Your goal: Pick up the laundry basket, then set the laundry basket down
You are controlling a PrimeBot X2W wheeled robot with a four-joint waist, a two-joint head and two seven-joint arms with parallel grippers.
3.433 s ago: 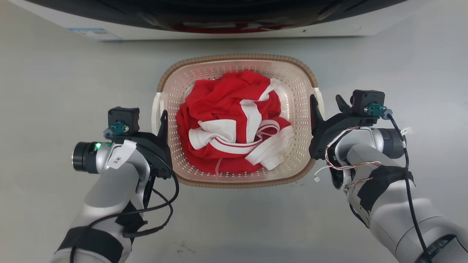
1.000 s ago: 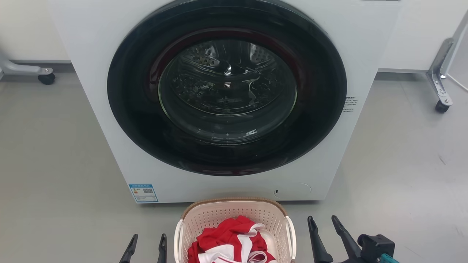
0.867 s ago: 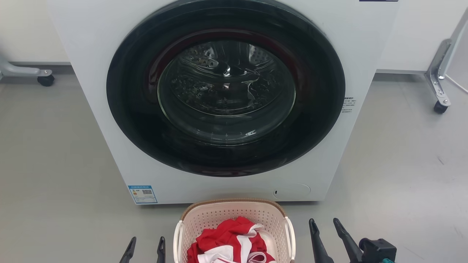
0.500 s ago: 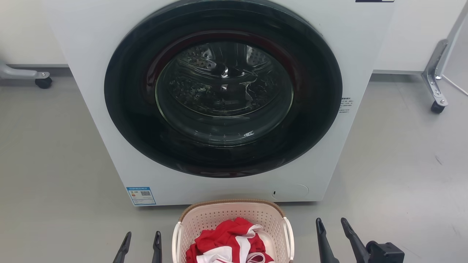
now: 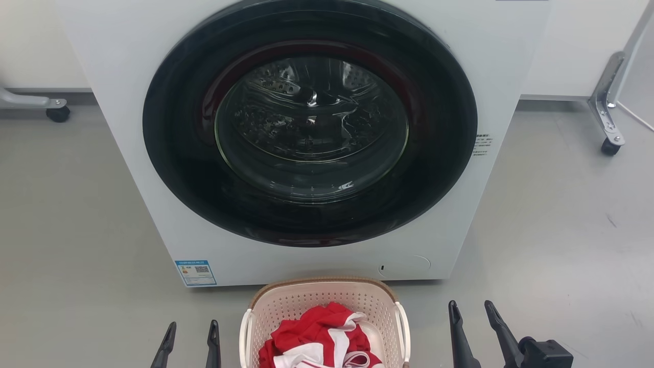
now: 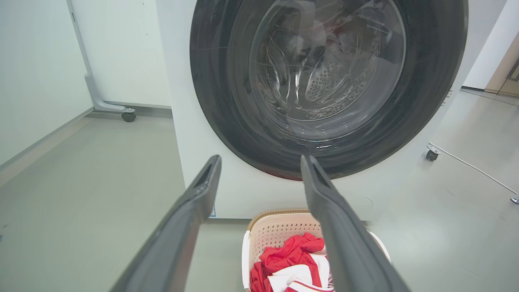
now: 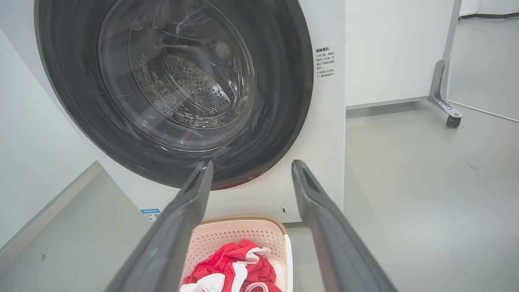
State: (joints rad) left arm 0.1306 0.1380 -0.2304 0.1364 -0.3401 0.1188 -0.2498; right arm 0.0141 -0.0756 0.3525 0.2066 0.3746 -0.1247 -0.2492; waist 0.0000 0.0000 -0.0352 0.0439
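Note:
The laundry basket [image 5: 306, 305], cream with a brown rim, stands on the grey floor just in front of the washing machine, at the head view's bottom edge. A red and white garment [image 5: 317, 335] lies crumpled inside it. My left gripper [image 5: 192, 327] is open and empty, left of the basket's white handle and apart from it. My right gripper [image 5: 470, 306] is open and empty too, a little further off on the basket's right. In the left wrist view the left gripper [image 6: 260, 159] points toward the washing machine. In the right wrist view the right gripper [image 7: 252, 164] does the same.
A white front-loading washing machine [image 5: 127, 102] with a shut dark round door [image 5: 311, 122] stands close behind the basket. Wheeled metal legs stand at the far left [image 5: 56, 111] and far right [image 5: 609, 138]. Grey floor spreads on both sides.
3.4 s ago the head looked down and both grippers were at the basket's handles. Since then the camera has tilted up. Over the last second both grippers have drifted outward, away from the basket.

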